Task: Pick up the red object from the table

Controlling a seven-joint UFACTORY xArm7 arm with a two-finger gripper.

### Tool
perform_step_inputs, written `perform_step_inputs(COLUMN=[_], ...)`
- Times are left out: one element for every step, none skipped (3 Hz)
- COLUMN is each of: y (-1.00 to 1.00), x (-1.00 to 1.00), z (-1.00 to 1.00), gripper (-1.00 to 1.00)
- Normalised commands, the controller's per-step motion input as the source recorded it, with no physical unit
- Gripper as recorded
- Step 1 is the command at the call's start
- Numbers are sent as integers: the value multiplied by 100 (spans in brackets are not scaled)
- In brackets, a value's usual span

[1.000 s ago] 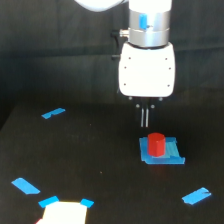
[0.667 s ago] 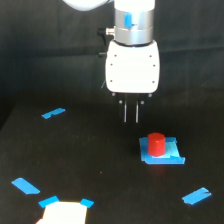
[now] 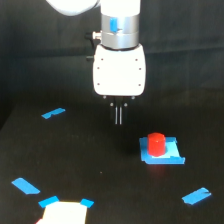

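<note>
The red object [image 3: 156,144] is a small red-orange upright cylinder standing on a flat blue square patch [image 3: 162,152] on the black table [image 3: 100,170], at the exterior view's right. My gripper [image 3: 119,122] hangs from the white arm body [image 3: 119,70], to the left of the cylinder and a little above the table surface. Its two thin fingers are pressed close together, with nothing between them. The gripper is apart from the cylinder.
Blue tape strips lie on the table: one at the far left [image 3: 53,113], one at the near left [image 3: 26,185], one at the near right [image 3: 196,196]. A white patch with blue tape corners [image 3: 63,210] sits at the bottom edge. A dark draped backdrop stands behind.
The arm has moved toward the exterior view's left, away from above the red object. The fingers have closed together again. The cylinder has not moved.
</note>
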Motion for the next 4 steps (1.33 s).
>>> perform_step_inputs(y=[-100,44,53,-97], x=[39,-100,-94,54], z=[-100,100,100,100], gripper=[100,100,100,-12])
